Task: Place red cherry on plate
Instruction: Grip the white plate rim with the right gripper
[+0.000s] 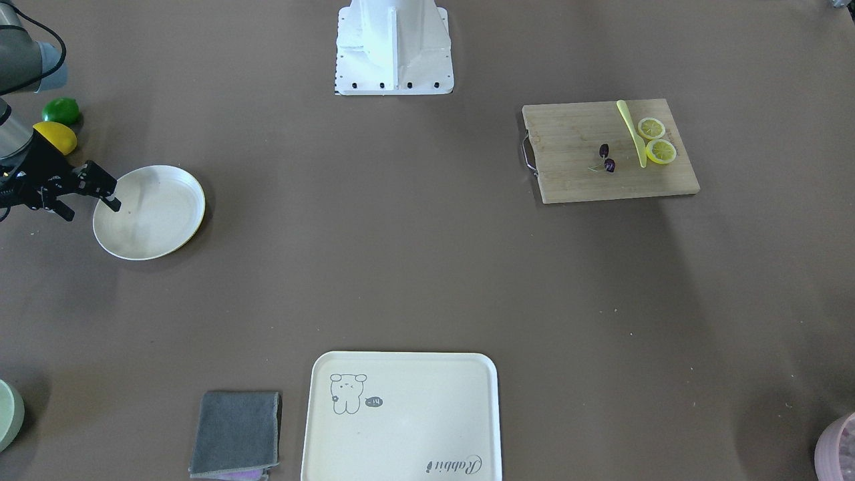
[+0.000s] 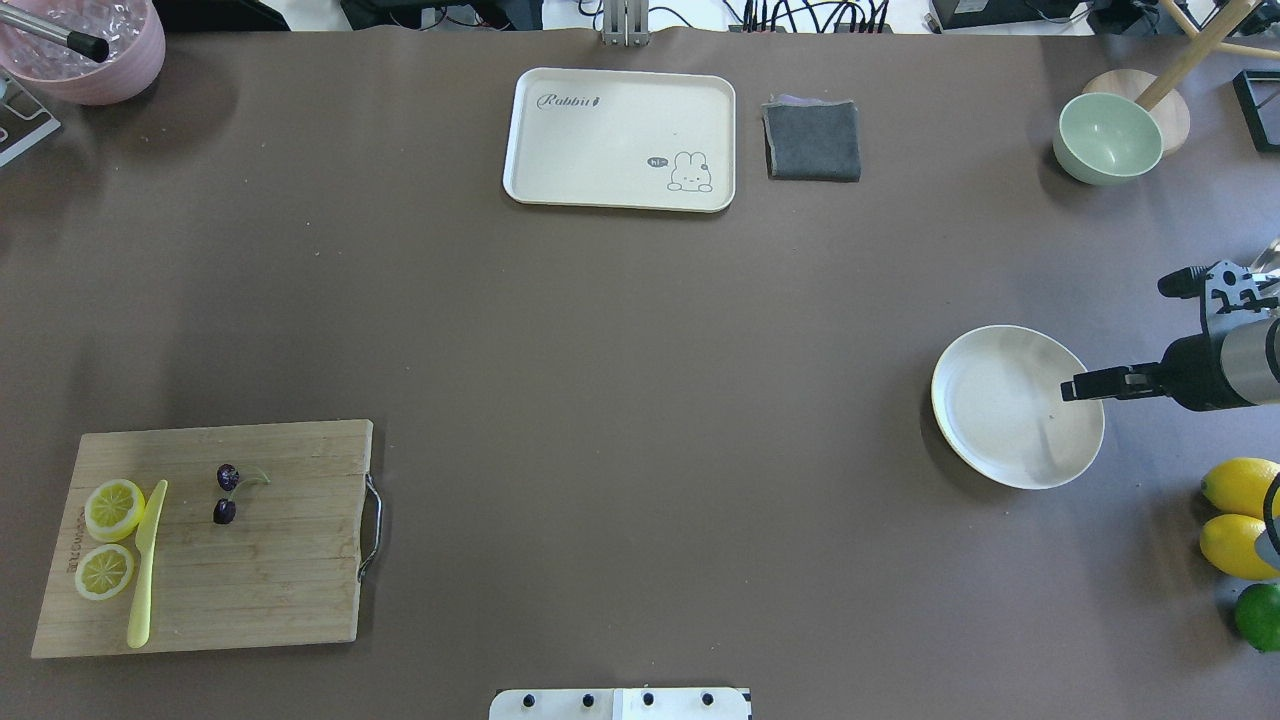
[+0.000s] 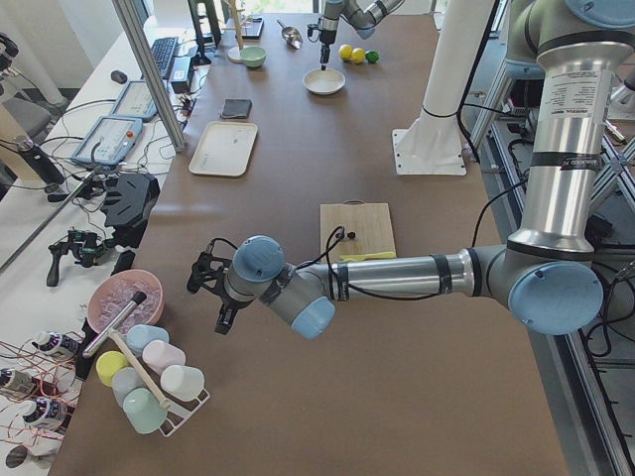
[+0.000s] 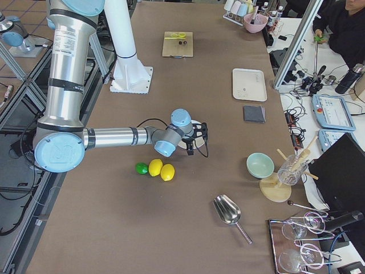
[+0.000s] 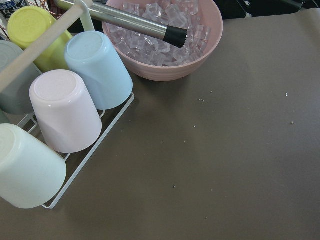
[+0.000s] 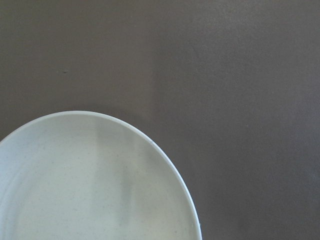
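Observation:
The red cherry (image 1: pixel 606 158) is a pair of small dark fruits on thin stems, lying on the wooden cutting board (image 1: pixel 574 175) on my left side; in the overhead view the red cherry (image 2: pixel 226 493) sits near the board's middle. The round cream plate (image 2: pixel 1000 410) rests far off on my right side. My right gripper (image 2: pixel 1110 388) hovers at the plate's outer rim, open and holding nothing, one finger over the plate (image 1: pixel 150 214). The right wrist view shows only the plate's edge (image 6: pixel 75 180). My left gripper (image 3: pixel 210 297) shows only in the exterior left view, beyond the board's end, and it is open and holding nothing.
Two lemon slices (image 2: pixel 110 540) and a yellow knife (image 2: pixel 146 565) share the board. A cream tray (image 2: pixel 620 138), a grey cloth (image 2: pixel 812 140) and a green bowl (image 2: pixel 1107 137) line the far edge. Lemons (image 2: pixel 1240 515) and a lime lie near the right arm. A pink ice bowl (image 5: pixel 165 50) and a cup rack (image 5: pixel 65 115) are under the left wrist.

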